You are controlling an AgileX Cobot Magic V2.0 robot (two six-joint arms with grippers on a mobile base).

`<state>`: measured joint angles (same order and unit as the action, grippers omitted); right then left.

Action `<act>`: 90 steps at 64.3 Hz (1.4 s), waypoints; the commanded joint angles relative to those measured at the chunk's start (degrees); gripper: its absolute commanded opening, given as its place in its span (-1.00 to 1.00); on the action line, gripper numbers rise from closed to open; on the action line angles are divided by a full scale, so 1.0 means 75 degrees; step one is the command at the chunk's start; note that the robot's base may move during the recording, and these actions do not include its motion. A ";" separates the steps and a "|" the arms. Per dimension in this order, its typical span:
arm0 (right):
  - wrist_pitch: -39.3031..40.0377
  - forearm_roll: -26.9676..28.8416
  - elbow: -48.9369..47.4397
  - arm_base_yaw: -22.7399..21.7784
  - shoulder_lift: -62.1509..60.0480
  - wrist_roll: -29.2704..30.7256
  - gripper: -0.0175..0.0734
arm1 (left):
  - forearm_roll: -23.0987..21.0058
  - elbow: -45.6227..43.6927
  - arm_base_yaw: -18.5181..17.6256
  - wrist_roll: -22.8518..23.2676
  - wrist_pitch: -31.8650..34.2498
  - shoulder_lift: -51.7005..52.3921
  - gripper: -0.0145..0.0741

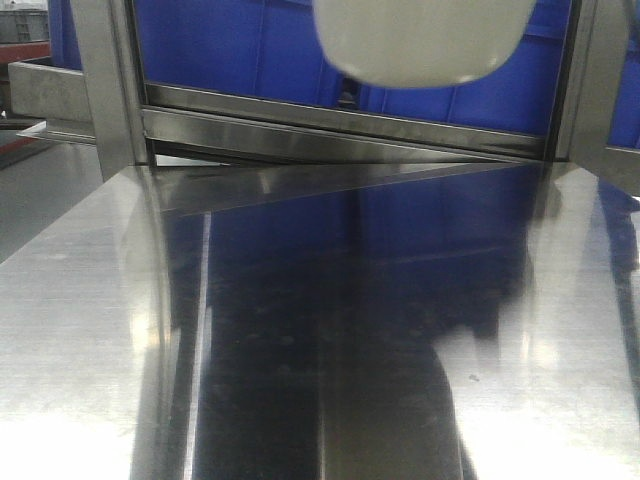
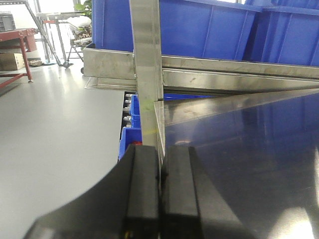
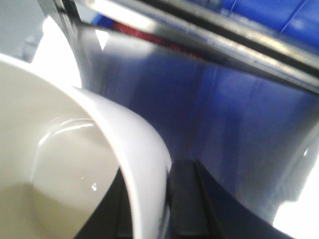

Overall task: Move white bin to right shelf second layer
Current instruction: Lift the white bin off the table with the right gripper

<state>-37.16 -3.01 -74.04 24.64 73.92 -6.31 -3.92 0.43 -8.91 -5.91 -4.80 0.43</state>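
Step in hand: carrying the white bin [image 1: 415, 40] toward the right shelf second layer, judged from its lifted position.
White bin: in the air, clear of the table [image 1: 100, 330], right of centre and far out, with its rounded base level with the blue crates [image 1: 230, 45] behind it.
Right gripper [image 3: 149, 172]: grasping the bin's rim wall, 1 finger inside the tub and 1 finger [image 3: 187, 199] outside.
Left gripper [image 2: 160, 154]: clenched on nothing, low over the table's left edge, close to a steel upright post [image 2: 147, 59].
Rack: a flat steel front bar [image 1: 350, 125] runs across at the far edge of the table, and crates fill the level behind it.
Target level: no roller rails show in these views, so I cannot tell which opening is the second layer.
Grip advice: the hold is a 1-sided pinch on a glossy tapered wall, so the tub will probably want to swing or slip; moving slowly and keeping the rim level should help.
Clearance advice: lift the base fully above the front bar before travelling rightward, and steer between the uprights.
Placement advice: set the base down flat on the rails, then release only once it is supported.
Risk: sloping rollers may let the bin roll once it is let go.
Left arm advice: leave it parked, well out of the carrying path.
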 commanded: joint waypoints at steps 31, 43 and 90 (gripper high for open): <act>0.2679 0.0071 0.4246 -0.1313 -0.4539 0.0028 -0.49 | -0.0042 0.0281 -0.0055 0.0027 0.0640 0.0107 -0.48; 0.2688 0.0071 0.4963 -0.1897 -0.5391 0.0028 -0.49 | -0.0042 0.0281 -0.0055 0.0027 0.0640 0.0107 -0.48; 0.2727 0.0071 0.5042 -0.1913 -0.5565 0.0028 -0.49 | -0.0042 0.0281 -0.0055 0.0027 0.0640 0.0107 -0.48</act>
<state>-22.99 -2.64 -34.32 10.58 32.43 -6.19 -3.92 0.43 -8.91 -5.91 -4.80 0.43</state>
